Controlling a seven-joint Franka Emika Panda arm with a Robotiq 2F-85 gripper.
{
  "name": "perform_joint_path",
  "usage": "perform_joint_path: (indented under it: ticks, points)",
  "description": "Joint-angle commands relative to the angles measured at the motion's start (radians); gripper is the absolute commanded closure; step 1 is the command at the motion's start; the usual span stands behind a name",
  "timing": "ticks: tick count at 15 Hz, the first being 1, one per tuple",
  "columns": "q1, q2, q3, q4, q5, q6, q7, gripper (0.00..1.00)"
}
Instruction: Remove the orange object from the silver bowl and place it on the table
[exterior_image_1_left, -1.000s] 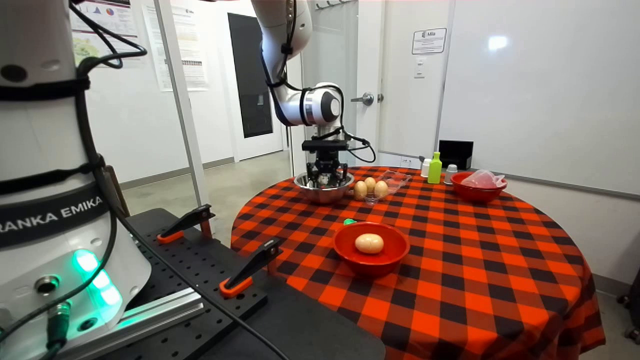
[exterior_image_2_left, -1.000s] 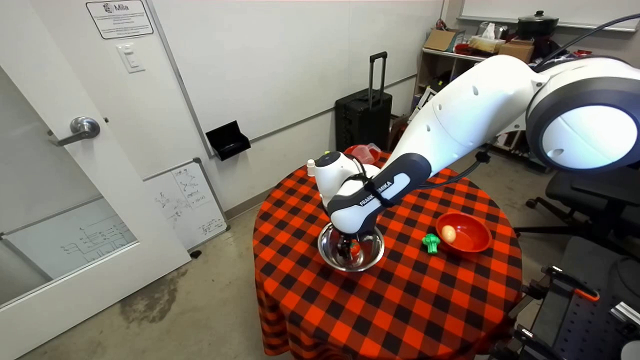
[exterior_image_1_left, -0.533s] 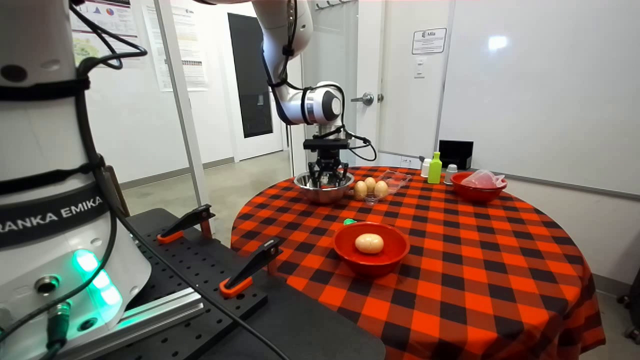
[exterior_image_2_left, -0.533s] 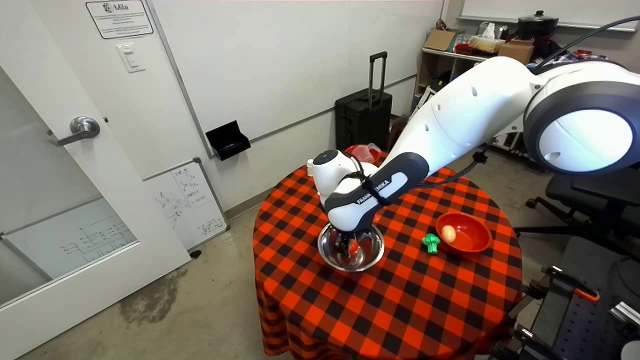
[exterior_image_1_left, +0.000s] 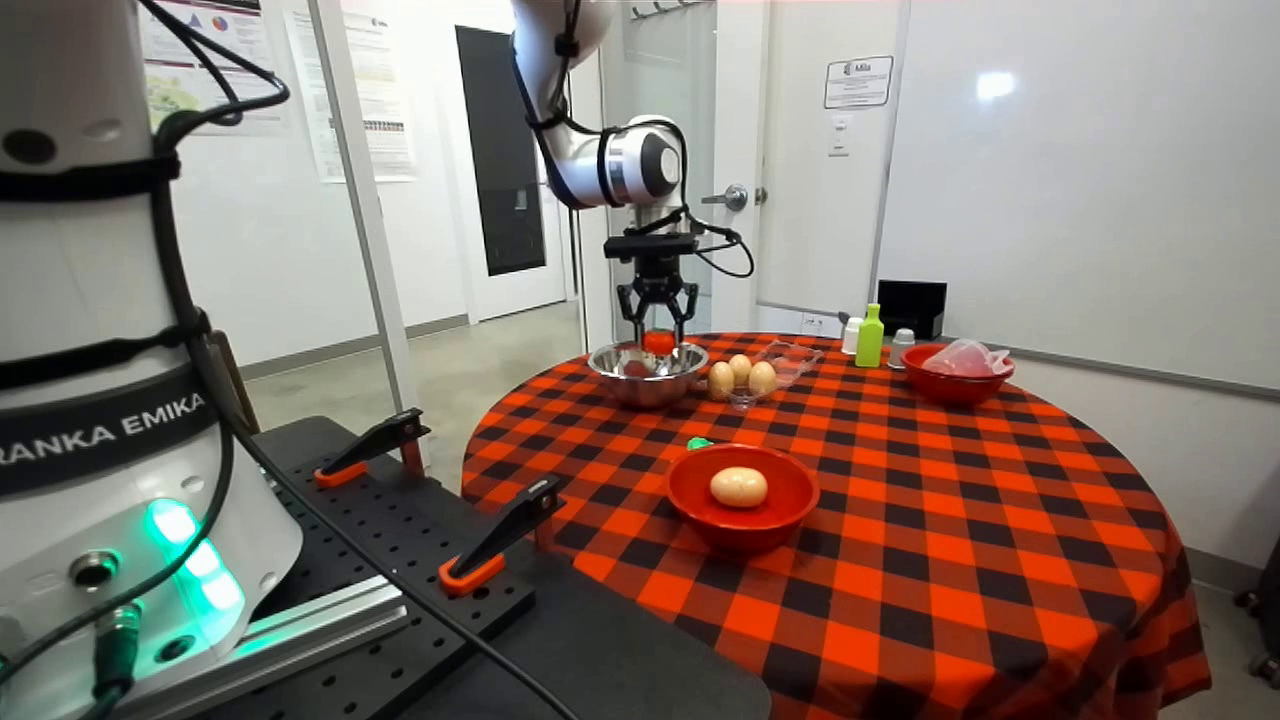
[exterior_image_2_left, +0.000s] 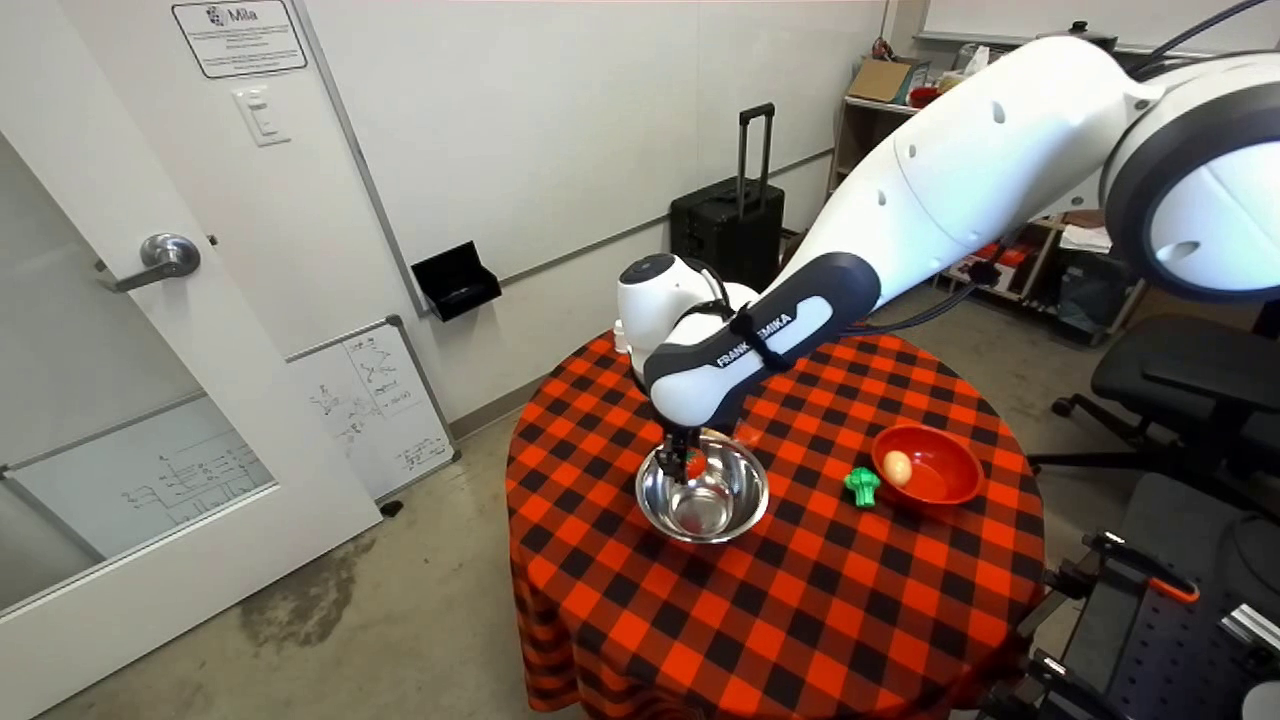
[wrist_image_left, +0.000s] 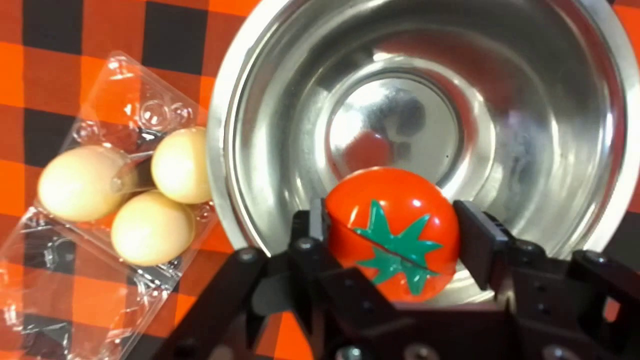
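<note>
In an exterior view, the silver bowl (exterior_image_1_left: 648, 390) stands upright toward the left of the desk (exterior_image_1_left: 950, 520). Over its opening is the orange object (exterior_image_1_left: 659, 342), a round, tomato-like piece with green leaves on it. The jaws are clamped on it from two opposite sides, as the wrist view shows. The grasp, then, is done, and the object is off the bowl's bottom. Removal I judge only partly complete: it is not yet out past the side, and I cannot tell whether its underside clears the rim. Just right of the bowl are three eggs (exterior_image_1_left: 740, 368) in a clear carton (exterior_image_1_left: 793, 360); in front of these, a red bowl (exterior_image_1_left: 745, 536) with a single egg (exterior_image_1_left: 739, 488) inside; at the far right, a green bottle (exterior_image_1_left: 870, 340) and a second red bowl (exterior_image_1_left: 955, 388). Left to do, I judge: raise it past the rim, carry it sideways, lower it onto the desk, let go.
</note>
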Motion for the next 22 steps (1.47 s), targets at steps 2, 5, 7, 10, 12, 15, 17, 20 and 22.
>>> perform_joint_path:
  ticks: [2,5,7,10,12,15,17,20,22]
  points:
    - [0.022,-0.162,-0.016,-0.186,-0.003,-0.014,0.061,0.62]
    - [0.021,-0.243,-0.015,-0.306,0.004,-0.017,0.105,0.62]
    - [0.023,-0.299,-0.016,-0.395,0.01,-0.014,0.151,0.62]
    - [0.026,-0.39,-0.018,-0.529,0.016,-0.015,0.228,0.62]
    - [0.023,-0.426,-0.013,-0.59,0.026,-0.011,0.262,0.62]
    - [0.018,-0.439,-0.007,-0.64,0.03,0.01,0.275,0.62]
    - [0.007,-0.419,0.0,-0.648,0.044,0.018,0.257,0.62]
    - [-0.009,-0.356,0.009,-0.633,0.084,0.026,0.226,0.62]
    - [-0.022,-0.298,0.015,-0.608,0.112,0.033,0.199,0.62]
